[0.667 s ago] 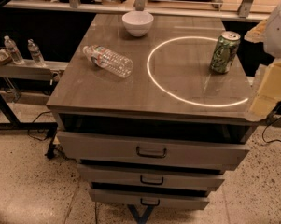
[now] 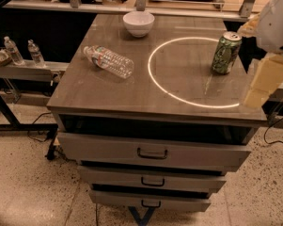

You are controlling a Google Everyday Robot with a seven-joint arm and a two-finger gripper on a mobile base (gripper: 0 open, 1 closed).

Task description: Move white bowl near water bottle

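Dim; ring glare (image 2: 149, 72) on tabletop (image 2: 108, 91); gripper (image 2: 265, 81) bright, right edge.

Gripper (image 2: 264, 81), right of the drawer cabinet (image 2: 155, 152), partly cut off by the right edge; white arm (image 2: 277, 22) above it likewise.

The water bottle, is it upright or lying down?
Lying down: the water bottle rests lengthwise on the table, cap pointing left. The gripper hangs at the table's right edge.
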